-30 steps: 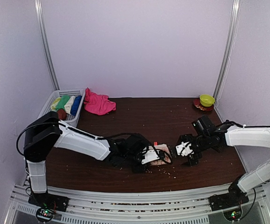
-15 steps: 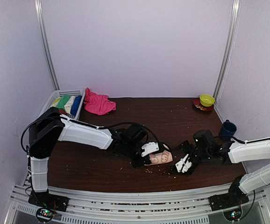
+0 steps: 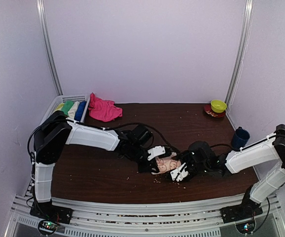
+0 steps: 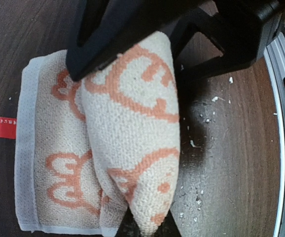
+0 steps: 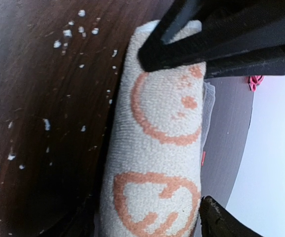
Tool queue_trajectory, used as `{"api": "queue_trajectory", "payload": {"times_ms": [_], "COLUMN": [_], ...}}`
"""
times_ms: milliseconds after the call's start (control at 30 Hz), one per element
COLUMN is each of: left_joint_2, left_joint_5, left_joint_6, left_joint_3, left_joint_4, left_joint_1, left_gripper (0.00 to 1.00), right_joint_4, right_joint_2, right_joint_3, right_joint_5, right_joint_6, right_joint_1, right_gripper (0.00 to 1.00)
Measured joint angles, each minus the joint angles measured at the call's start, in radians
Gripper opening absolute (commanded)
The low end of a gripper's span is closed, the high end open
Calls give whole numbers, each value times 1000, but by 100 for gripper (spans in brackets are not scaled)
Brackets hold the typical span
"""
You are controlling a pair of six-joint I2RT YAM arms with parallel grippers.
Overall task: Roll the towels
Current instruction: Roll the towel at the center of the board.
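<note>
Peach terry cloth, soft and light, is what we are working on: the peach towel [image 4: 132, 123] lies near the middle of the desk's [image 3: 182, 123] near edge, half rolled, with its flat tail spread toward the far edge and a red tag [image 4: 6, 127] at its hem. The left tool [image 3: 157, 160] is clenched on one end of the roll, pinching the thick fold. The right tool [image 3: 178, 174] straddles the other end, a finger on each side. We cannot tell whether it presses the cloth yet.

We judge the cloth limp and springy, so the roll will loosen wherever nothing holds it. It grips well and nothing in it can break. The best hold is across the full thickness of the roll at both ends, not on a single loose layer. Crumbs [image 4: 201, 98] dot the desk beside it and may cling to the loops.

The pink towel [image 3: 103, 109] waits crumpled near the far left corner, beside the basket [image 3: 58, 101].
</note>
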Motion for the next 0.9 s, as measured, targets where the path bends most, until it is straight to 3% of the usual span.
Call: {"api": "queue_trajectory", "payload": {"times_ms": [567, 733, 900], "left_joint_2": [31, 37, 38], "left_joint_5": [43, 39, 31], "left_joint_6": [-5, -16, -27], "left_joint_3": [53, 68, 72], "left_joint_4": [-63, -80, -85], "left_joint_1": [22, 22, 22], "left_gripper": [8, 8, 8], "right_joint_4": [-14, -38, -103], "right_joint_2": [31, 31, 48], "right_joint_3": [26, 32, 95], "right_joint_5": [151, 181, 199], "right_joint_6": [20, 56, 117], "right_joint_1": [99, 117, 122], "right_gripper": [70, 53, 44]}}
